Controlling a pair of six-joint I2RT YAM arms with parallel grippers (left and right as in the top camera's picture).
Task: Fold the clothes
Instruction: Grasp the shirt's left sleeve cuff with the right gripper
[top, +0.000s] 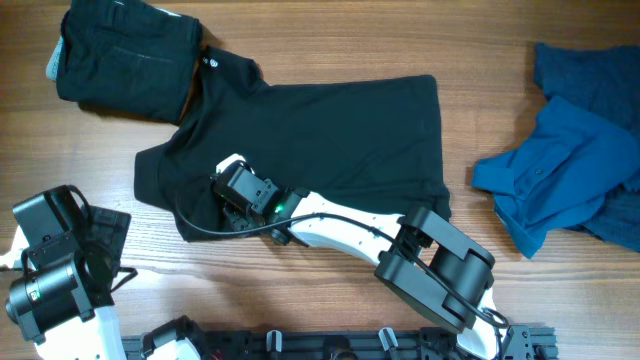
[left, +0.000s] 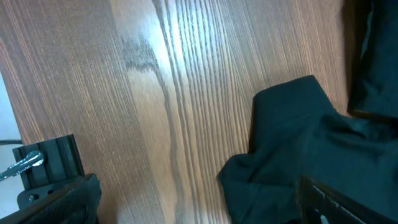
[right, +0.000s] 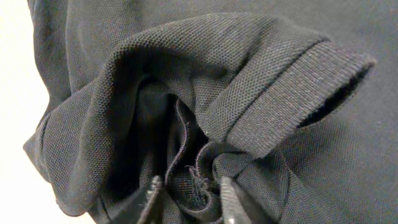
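My right gripper (right: 189, 193) was closing on a fold of the piqué-knit black polo shirt (right: 249, 74); my left gripper (left: 199, 208) gaped over the wood-grain desk (left: 155, 93), its fingers cropped.

The shirt (top: 330, 140) is plain black, a fine knit, with a small white mark (top: 210, 62) at its collar. Up-left of the shirt a folded garment (top: 125, 60) is black too. Right of the shirt the crumpled garments (top: 560, 165) are blue, one brighter and one darker. The table (top: 330, 40) is warm brown wood with streaked grain. Over the shirt the right arm (top: 350, 228) is white with black joints and a green light (top: 281, 208).
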